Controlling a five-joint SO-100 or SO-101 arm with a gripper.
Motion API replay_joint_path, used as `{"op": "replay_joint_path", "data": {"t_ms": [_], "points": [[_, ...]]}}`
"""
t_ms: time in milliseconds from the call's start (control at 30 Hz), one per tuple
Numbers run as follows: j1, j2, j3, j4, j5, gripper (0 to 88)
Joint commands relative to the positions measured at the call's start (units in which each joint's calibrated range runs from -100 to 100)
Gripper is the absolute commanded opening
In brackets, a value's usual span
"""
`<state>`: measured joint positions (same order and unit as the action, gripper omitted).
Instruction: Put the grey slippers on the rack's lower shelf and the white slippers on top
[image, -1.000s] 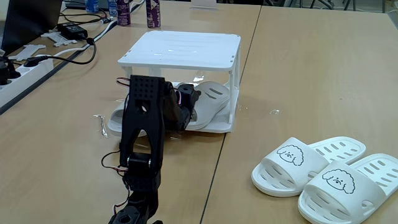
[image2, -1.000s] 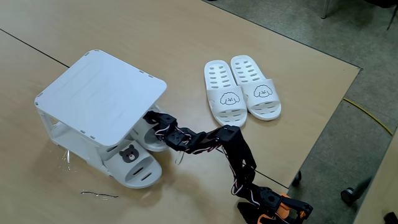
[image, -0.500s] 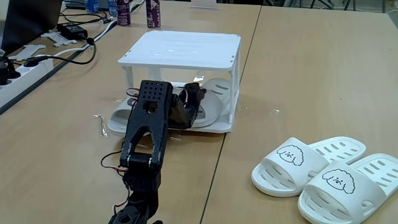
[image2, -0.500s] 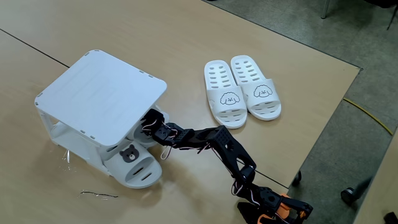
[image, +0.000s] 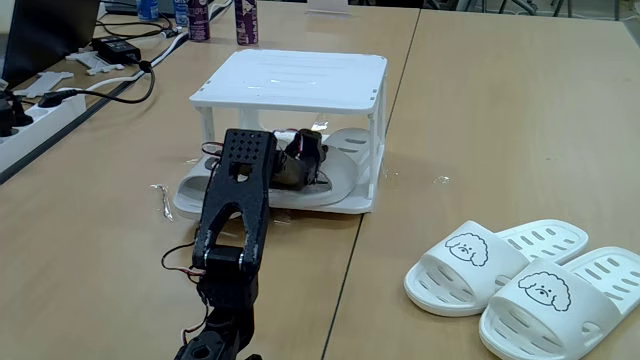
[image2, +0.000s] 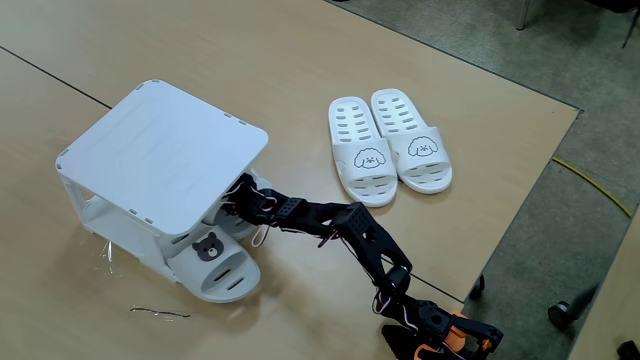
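Observation:
The white rack (image: 290, 78) (image2: 160, 160) stands mid-table. Both grey slippers lie on its lower shelf (image: 345, 204). One grey slipper (image: 192, 186) (image2: 215, 265) shows its bear face and pokes out at the front. The other grey slipper (image: 345, 150) lies flat further in, mostly under the top tier. My black arm reaches under the top tier, and my gripper (image: 303, 150) (image2: 238, 192) sits at that second slipper's strap end. Its jaws stand about half open. The white slippers (image: 515, 275) (image2: 388, 145) sit side by side on the table, away from the rack.
A power strip (image: 35, 110), cables and bottles (image: 245, 22) crowd the far left in a fixed view. A thin bent wire (image: 160, 200) (image2: 160, 313) lies by the rack. The table edge (image2: 530, 190) runs close behind the white slippers.
My arm has stretched further into the rack. The second grey slipper went from tilted up at the shelf's front to lying flat on the lower shelf.

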<state>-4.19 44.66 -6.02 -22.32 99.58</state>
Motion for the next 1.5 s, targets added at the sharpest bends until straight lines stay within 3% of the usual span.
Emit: {"op": "replay_joint_path", "data": {"t_ms": [0,500,800,867,1000,1233,1300,1467], "points": [[0.99,-8.52,-0.97,2.82,0.42,31.0],[1.32,-32.42,28.98,2.13,0.42,31.0],[4.61,-67.08,63.71,2.04,0.42,30.8],[8.80,-75.33,69.03,2.04,0.42,25.3],[18.34,-85.17,78.78,2.04,0.42,0.5],[26.07,-89.46,95.01,1.96,0.42,0.8],[27.47,-87.44,98.44,-2.19,0.42,0.8],[30.51,-70.28,104.67,-26.52,0.42,0.8]]}}
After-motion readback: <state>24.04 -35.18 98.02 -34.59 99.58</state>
